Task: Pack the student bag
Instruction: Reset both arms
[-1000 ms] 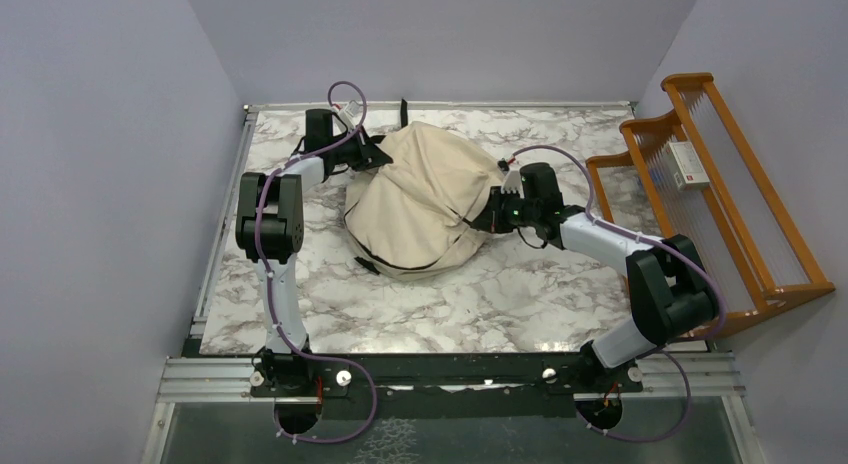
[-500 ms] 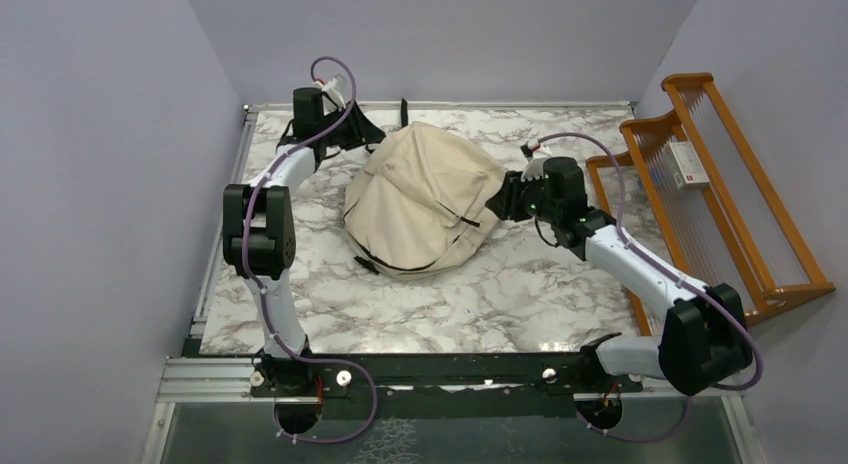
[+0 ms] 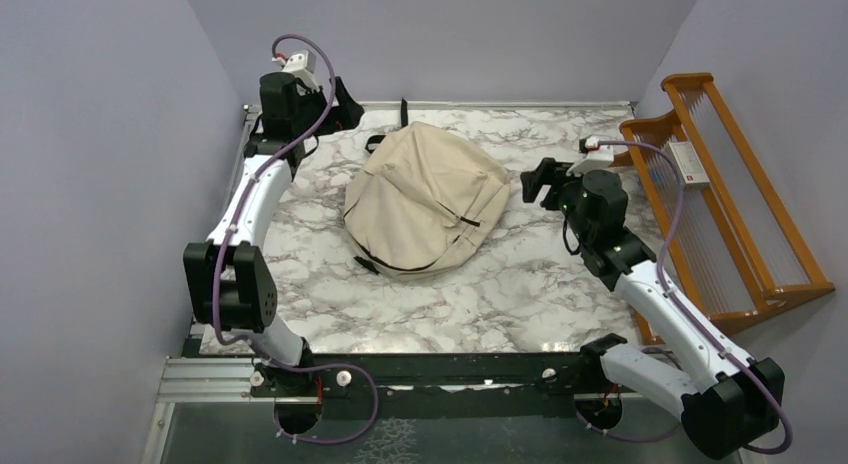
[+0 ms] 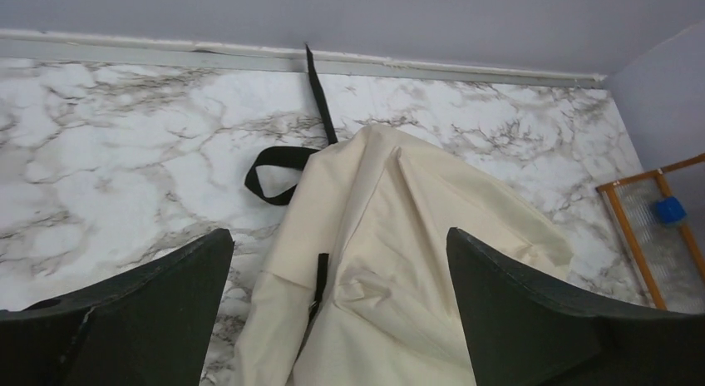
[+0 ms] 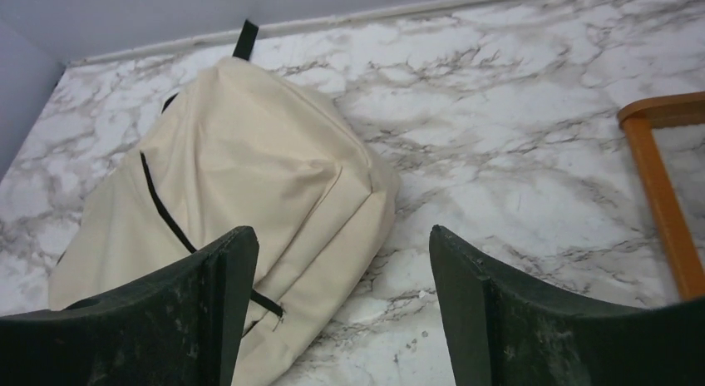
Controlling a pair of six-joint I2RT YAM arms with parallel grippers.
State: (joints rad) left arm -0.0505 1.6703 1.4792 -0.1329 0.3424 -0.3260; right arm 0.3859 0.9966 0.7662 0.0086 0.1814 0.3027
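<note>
The student bag [image 3: 425, 199], a bulging beige backpack with black zipper trim, lies on the marble table [image 3: 520, 294] with its black strap loop [image 4: 274, 165] toward the back wall. My left gripper [image 3: 342, 108] hovers open at the bag's back left, raised off it, with nothing between its fingers [image 4: 150, 311]. In the left wrist view the bag [image 4: 399, 261] fills the space below the left gripper [image 4: 337, 236]. My right gripper [image 3: 536, 180] stands open just right of the bag, apart from it. The right wrist view shows the bag [image 5: 241, 170] to the left beyond the empty right gripper [image 5: 341, 232].
A wooden rack [image 3: 720, 184] stands along the table's right edge with a small white box [image 3: 688, 164] on it; its orange frame [image 5: 661, 170] shows in the right wrist view. Walls close in the back and both sides.
Both grippers opened and let go of the bag. The left arm pulled back and up toward the back-left corner; the right arm drew away to the right. The bag settled flatter.
</note>
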